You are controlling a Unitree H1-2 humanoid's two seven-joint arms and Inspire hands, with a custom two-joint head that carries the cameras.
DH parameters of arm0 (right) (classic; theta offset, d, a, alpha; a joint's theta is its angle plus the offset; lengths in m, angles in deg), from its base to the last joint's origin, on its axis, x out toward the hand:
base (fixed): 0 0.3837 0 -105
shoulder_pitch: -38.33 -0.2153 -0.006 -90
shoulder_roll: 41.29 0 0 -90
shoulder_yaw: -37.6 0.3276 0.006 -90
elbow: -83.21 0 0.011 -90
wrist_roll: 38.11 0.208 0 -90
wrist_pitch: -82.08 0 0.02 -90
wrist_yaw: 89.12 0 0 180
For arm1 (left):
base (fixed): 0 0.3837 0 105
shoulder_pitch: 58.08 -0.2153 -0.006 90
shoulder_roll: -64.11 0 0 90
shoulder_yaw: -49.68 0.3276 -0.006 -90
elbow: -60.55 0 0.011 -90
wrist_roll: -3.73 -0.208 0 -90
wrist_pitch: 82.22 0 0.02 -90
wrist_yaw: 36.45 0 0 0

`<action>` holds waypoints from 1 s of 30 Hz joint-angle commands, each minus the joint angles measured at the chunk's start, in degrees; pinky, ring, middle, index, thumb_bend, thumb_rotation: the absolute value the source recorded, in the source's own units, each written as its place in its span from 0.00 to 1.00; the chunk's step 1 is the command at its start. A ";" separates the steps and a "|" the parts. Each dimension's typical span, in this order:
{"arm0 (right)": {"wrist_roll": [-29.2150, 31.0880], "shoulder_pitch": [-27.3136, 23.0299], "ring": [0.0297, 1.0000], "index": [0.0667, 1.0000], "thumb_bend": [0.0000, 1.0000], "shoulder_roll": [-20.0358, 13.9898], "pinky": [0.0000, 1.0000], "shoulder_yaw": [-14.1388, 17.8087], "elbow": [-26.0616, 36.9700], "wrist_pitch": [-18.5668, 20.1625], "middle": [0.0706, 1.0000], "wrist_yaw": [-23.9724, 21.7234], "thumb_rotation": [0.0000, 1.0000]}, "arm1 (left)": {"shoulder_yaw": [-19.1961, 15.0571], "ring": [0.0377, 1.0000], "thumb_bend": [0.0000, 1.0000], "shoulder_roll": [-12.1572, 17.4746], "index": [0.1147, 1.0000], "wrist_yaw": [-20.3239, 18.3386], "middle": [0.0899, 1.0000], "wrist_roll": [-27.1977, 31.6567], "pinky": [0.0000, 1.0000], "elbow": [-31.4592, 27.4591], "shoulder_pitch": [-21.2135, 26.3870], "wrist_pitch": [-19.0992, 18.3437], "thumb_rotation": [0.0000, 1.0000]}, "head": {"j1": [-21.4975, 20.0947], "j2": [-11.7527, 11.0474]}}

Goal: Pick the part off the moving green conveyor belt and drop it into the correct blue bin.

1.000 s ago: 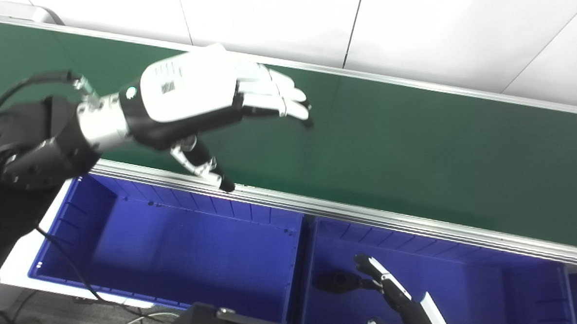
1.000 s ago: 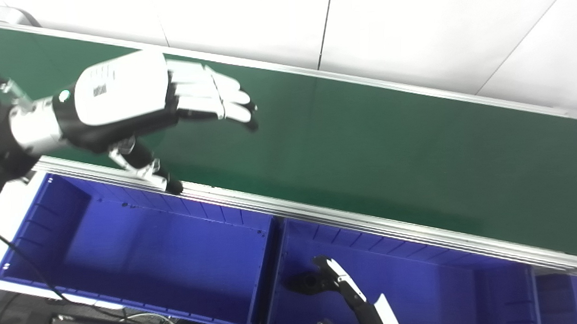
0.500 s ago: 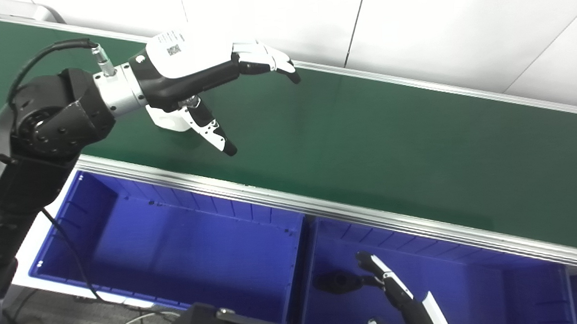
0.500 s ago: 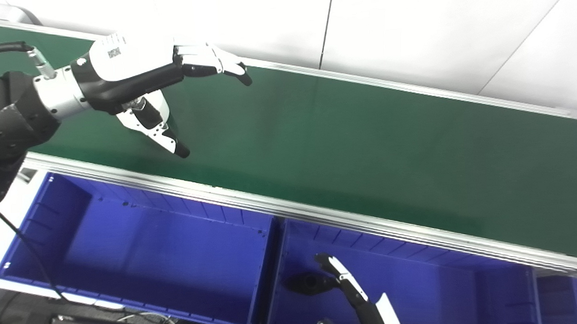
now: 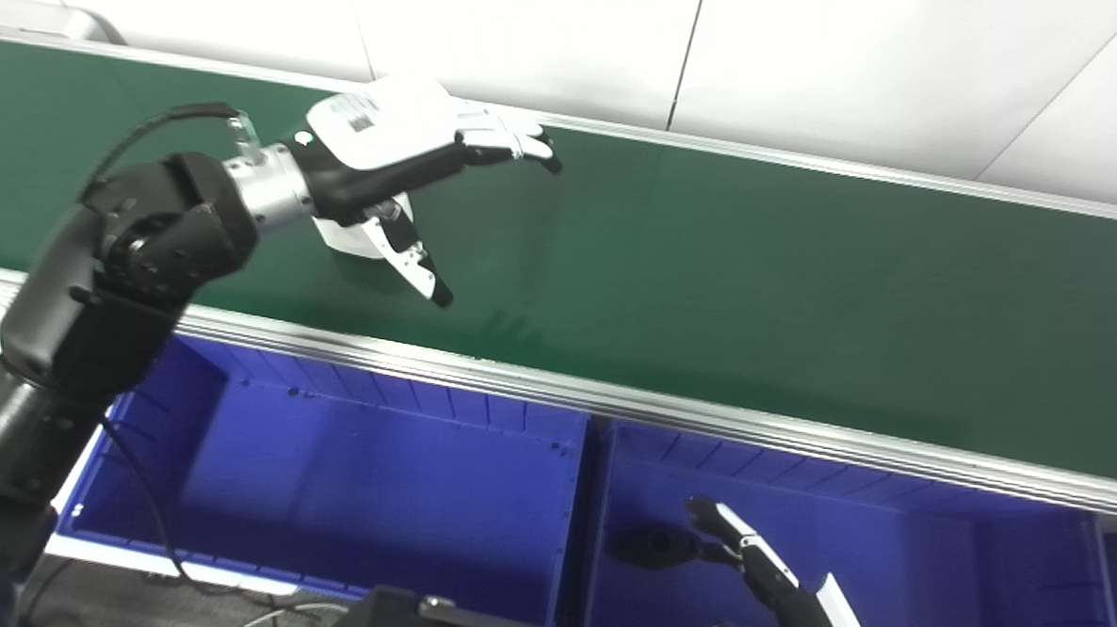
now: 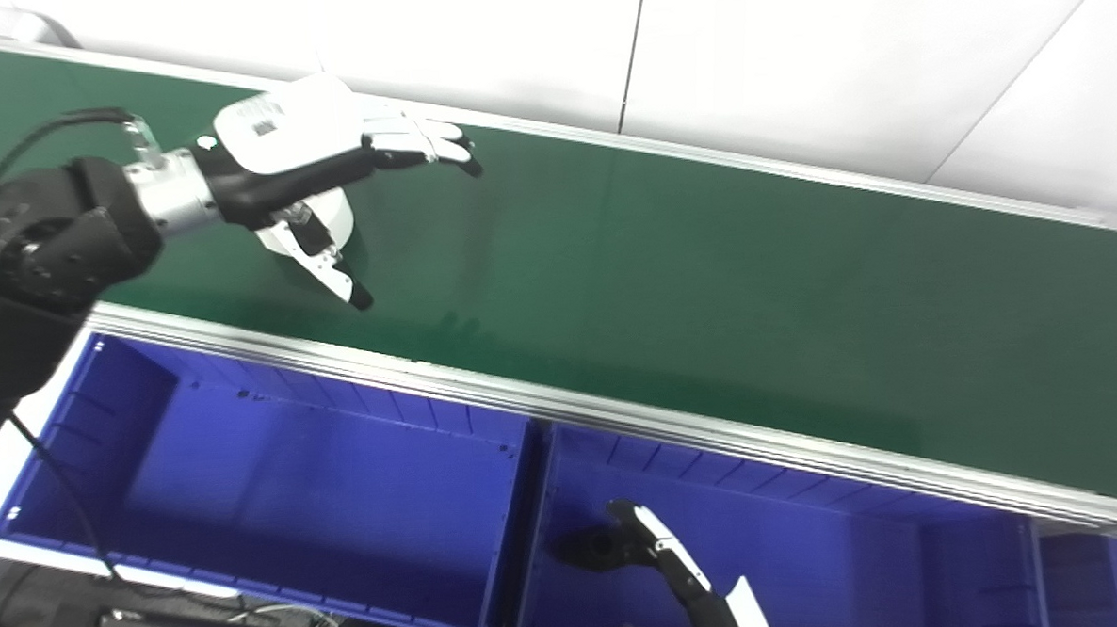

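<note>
A white part (image 5: 353, 240) lies on the green conveyor belt (image 5: 755, 277) at its left end. My left hand (image 5: 391, 156) hovers over it, open, its fingers (image 5: 512, 146) stretched to the right along the belt and its thumb (image 5: 420, 270) pointing down toward the near edge. The part sits under the palm, partly hidden, and I cannot tell whether the hand touches it. Only a finger or two of my right hand (image 5: 756, 564) shows at the bottom edge, over the right blue bin (image 5: 956, 560).
The left blue bin (image 5: 359, 492) sits below the belt's aluminium near rail (image 5: 619, 405). A dark shape (image 5: 649, 543) lies in the right bin beside my right hand. A white wall rises behind the belt. A black frame (image 5: 412, 626) juts in at the bottom.
My left hand has come down lower over the white part, which has drifted a little to the right. The right hand is almost still.
</note>
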 commanded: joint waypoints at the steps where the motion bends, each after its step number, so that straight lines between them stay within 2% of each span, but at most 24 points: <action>1: 0.08 0.89 0.89 0.89 0.52 0.17 0.81 -0.08 0.76 -2.87 0.93 0.42 0.87 | 0.94 0.88 0.99 -0.45 0.85 1.53 0.91 -1.38 0.77 1.16 2.25 0.55 0.29 | 0.00 -0.02; 6: 0.17 0.84 0.89 0.90 0.53 0.16 0.80 -0.19 0.80 -2.79 0.93 0.34 0.87 | 3.37 0.96 1.00 -2.59 0.92 2.15 0.97 -4.88 0.85 5.29 3.30 -0.06 0.38 | -0.24 0.03; 10: -0.03 1.04 0.89 0.89 0.53 0.17 0.80 -0.13 1.03 -2.73 0.92 0.45 0.87 | 5.06 0.97 1.00 -3.91 0.96 2.56 0.99 -6.47 0.87 9.13 4.46 -0.54 0.42 | -0.25 -0.01; 16: -0.04 1.07 0.88 0.89 0.52 0.19 0.80 -0.20 0.55 -3.25 0.92 0.54 0.86 | 6.46 0.97 1.00 -5.39 0.96 3.72 1.00 -6.91 0.85 14.34 5.78 -1.22 0.41 | -0.77 -0.23; 23: 0.03 1.05 0.88 0.89 0.53 0.24 0.79 -0.16 0.72 -2.85 0.92 0.46 0.86 | 7.57 0.98 1.00 -5.76 0.95 3.80 1.00 -7.13 0.92 15.19 6.93 -1.62 0.43 | -0.91 -0.13; 30: -0.05 0.94 0.89 0.89 0.54 0.40 0.80 -0.32 0.94 -2.61 0.92 0.39 0.86 | 7.90 0.97 1.00 -5.21 0.94 2.50 1.00 -7.18 0.94 12.16 7.18 -2.67 0.43 | -0.87 0.06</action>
